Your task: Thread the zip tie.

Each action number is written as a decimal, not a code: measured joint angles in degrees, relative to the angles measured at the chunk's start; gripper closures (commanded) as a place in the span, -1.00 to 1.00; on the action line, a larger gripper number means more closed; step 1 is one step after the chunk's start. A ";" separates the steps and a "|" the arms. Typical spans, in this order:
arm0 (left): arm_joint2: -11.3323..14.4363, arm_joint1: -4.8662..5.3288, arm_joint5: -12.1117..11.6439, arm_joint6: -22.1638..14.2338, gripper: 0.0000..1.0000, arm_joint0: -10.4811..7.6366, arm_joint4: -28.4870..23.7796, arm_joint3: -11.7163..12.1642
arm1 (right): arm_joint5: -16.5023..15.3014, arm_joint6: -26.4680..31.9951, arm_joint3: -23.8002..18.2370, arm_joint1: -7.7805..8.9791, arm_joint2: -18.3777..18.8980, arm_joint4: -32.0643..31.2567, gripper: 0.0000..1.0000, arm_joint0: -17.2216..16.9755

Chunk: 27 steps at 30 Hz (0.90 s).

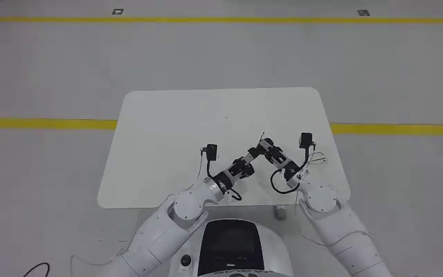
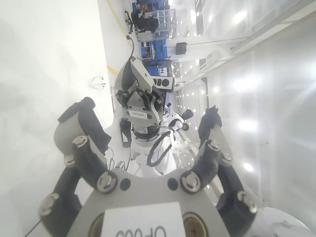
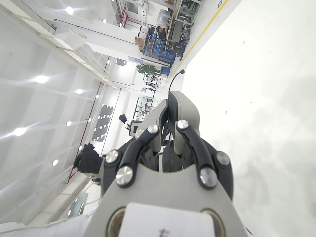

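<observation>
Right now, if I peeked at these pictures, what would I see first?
The robot's two arms meet nose to nose above the white table. The right gripper is shut on a thin black zip tie that pokes out past its fingertips. The left gripper faces it with its fingers wide open.

A bright white workshop hall around one table.
The white rounded-corner table (image 1: 208, 118) stands on a pale grey floor (image 1: 62, 69) crossed by two yellow painted lines (image 1: 208, 19), one well beyond its far edge, one meeting its side edges. Farther off are blue shelving racks (image 2: 158, 48), black office chairs (image 2: 143, 23), a green potted plant (image 3: 146, 69) and round ceiling lights (image 3: 40, 78) among white beams.
</observation>
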 measured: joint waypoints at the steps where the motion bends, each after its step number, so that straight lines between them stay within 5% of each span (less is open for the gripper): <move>1: 0.07 -0.04 0.02 0.01 -0.60 -0.04 -0.09 0.15 | 0.00 0.33 0.00 -0.01 0.06 0.14 1.00 -0.03; 3: 0.24 -0.13 0.01 0.12 -0.20 -0.11 -0.21 0.45 | 0.00 1.00 0.11 -0.04 0.17 0.41 1.00 -0.02; 5: 0.29 -0.19 0.01 0.29 -0.16 -0.24 -0.23 0.72 | 0.00 1.38 0.20 -0.07 0.25 0.56 1.00 0.02; 6: 0.26 -0.23 0.02 0.53 0.02 -0.33 -0.11 0.89 | 0.00 1.57 0.24 -0.10 0.31 0.64 1.00 0.02; 18: 0.89 -0.84 0.20 1.54 0.14 -1.23 -0.89 2.58 | 0.00 3.53 0.01 -0.31 1.06 1.16 1.00 -0.44; 27: 0.95 -1.13 0.22 1.48 0.44 -1.81 -1.22 3.65 | 0.00 4.76 0.35 -0.53 1.00 0.35 1.00 -0.17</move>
